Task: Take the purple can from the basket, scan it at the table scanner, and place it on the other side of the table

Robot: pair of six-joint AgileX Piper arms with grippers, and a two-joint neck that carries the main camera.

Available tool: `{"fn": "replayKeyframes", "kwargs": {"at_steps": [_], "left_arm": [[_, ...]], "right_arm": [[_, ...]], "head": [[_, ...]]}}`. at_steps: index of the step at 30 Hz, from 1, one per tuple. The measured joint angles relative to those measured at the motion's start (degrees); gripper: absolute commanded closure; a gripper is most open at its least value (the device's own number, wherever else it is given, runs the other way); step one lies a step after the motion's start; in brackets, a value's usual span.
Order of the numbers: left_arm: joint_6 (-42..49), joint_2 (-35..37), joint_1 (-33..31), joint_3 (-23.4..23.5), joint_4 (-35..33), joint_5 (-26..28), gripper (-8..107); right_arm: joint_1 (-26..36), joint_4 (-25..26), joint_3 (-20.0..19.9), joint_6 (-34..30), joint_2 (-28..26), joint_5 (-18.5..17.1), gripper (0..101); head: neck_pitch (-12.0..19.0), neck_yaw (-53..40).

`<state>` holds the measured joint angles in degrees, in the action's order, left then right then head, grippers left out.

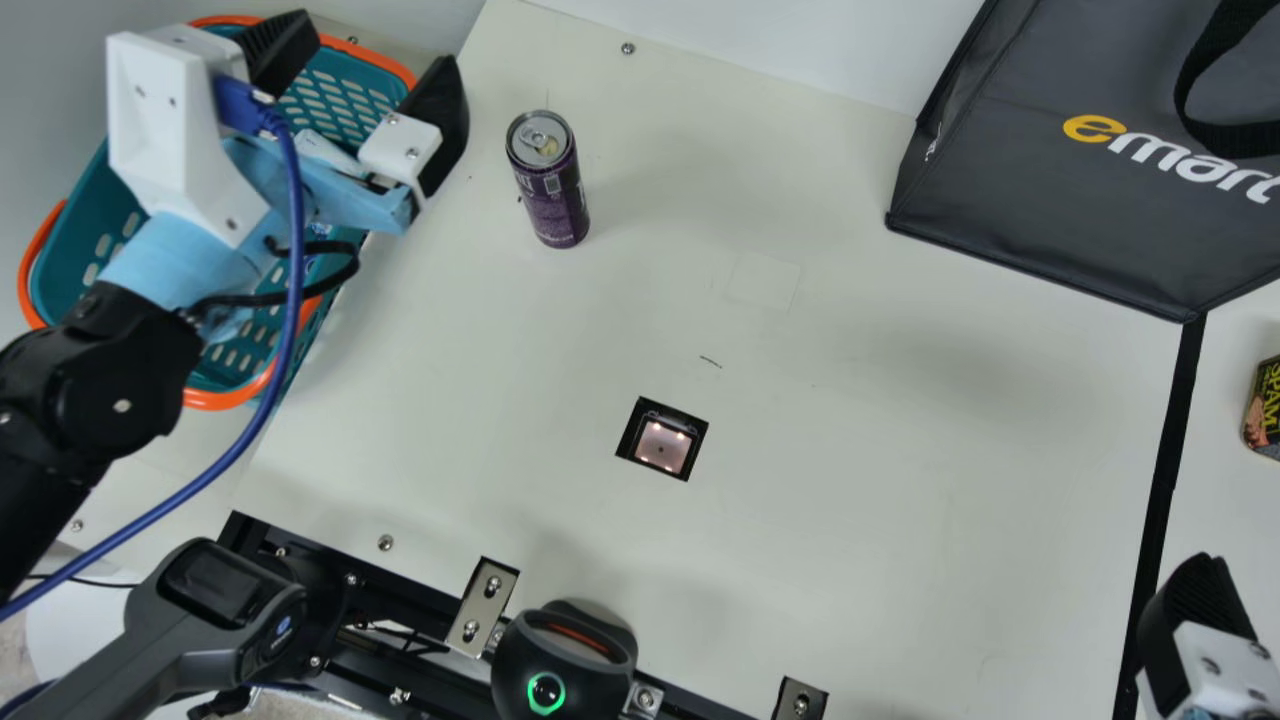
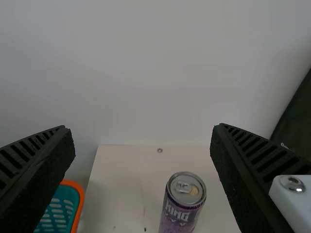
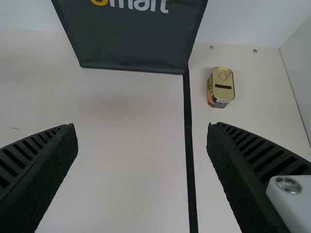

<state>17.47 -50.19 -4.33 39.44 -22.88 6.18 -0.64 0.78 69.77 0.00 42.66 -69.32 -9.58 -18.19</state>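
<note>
The purple can [image 1: 553,195] stands upright on the table, to the right of the basket [image 1: 215,400] in the main view. My left gripper [image 1: 372,75] is open above the basket's right side, apart from the can. In the left wrist view the can [image 2: 181,213] shows beyond the open left gripper [image 2: 142,128]. The table scanner [image 1: 662,446] is a lit square window set in the tabletop. My right gripper [image 1: 1195,610] is at the lower right corner; in the right wrist view this gripper [image 3: 141,127] stands open and empty.
A dark bag [image 1: 1040,200] stands at the back right. Right of the black strip [image 1: 1165,480] is a small tin [image 1: 1265,408]. A handheld scanner [image 1: 215,610] and a round black device [image 1: 562,665] are at the near edge.
</note>
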Motion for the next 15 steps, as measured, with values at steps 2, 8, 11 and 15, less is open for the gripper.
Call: {"fn": "replayKeyframes", "kwargs": {"at_steps": [2,8,11,15], "left_arm": [[-1.39,1.39,1.19,0.47,1.45,4.01,9],[-6.67,5.85,2.28,1.31,6.84,14.66,9],[-9.32,7.82,1.77,1.46,9.7,19.65,9],[-12.66,10.29,0.19,1.54,12.94,24.94,9]], "right_arm": [[0.0,0.0,0.0,0.0,0.0,0.0,6],[0.0,0.0,0.0,0.0,0.0,0.0,6],[0.0,0.0,0.0,0.0,0.0,0.0,6],[0.0,0.0,0.0,0.0,0.0,0.0,6]], "head": [[-0.09,-0.09],[-0.09,-0.09],[-0.09,-0.09],[-0.09,-0.09]]}}
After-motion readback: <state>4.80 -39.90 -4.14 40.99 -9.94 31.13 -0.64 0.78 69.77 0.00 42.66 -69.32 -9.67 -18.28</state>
